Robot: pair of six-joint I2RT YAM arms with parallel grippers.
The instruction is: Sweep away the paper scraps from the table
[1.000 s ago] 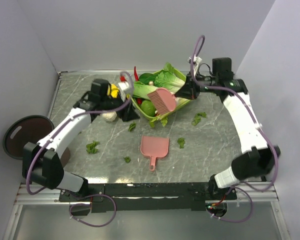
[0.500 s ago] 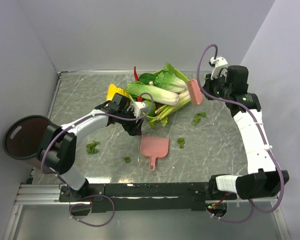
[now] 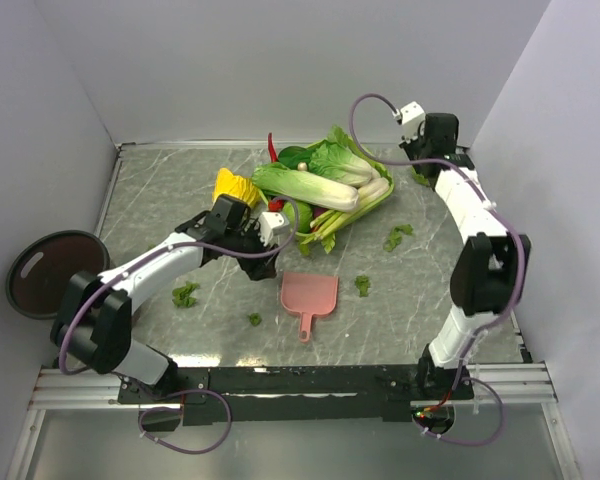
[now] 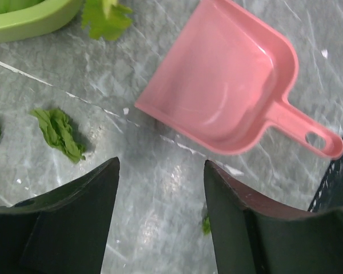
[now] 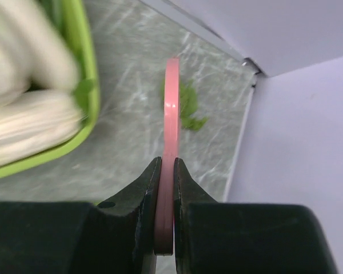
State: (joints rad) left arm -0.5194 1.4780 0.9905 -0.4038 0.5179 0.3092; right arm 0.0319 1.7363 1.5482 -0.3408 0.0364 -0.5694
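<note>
Several paper scraps lie on the table [image 3: 160, 200]: one at the left [image 3: 185, 293], one near the front [image 3: 254, 319], one right of the pink dustpan [image 3: 362, 285], a pair further right [image 3: 395, 237] and one by the back right wall [image 5: 188, 108]. My left gripper [image 4: 161, 171] is open just above the marble, a little short of the pink dustpan [image 4: 228, 97], with one scrap [image 4: 60, 131] to its left. Far back on the right, my right gripper [image 5: 167, 162] is shut on a pink brush [image 5: 171, 103], seen edge-on.
A green tray [image 3: 365, 212] of whole cabbages and greens stands at the back centre, with a ridged yellow object [image 3: 235, 187] beside it. A round dark brown bin [image 3: 50, 272] sits off the table's left edge. Walls close the back and right sides.
The right arm has swung the pink brush away from the tray into the far right corner. The left arm has dropped towards the table near the dustpan.
</note>
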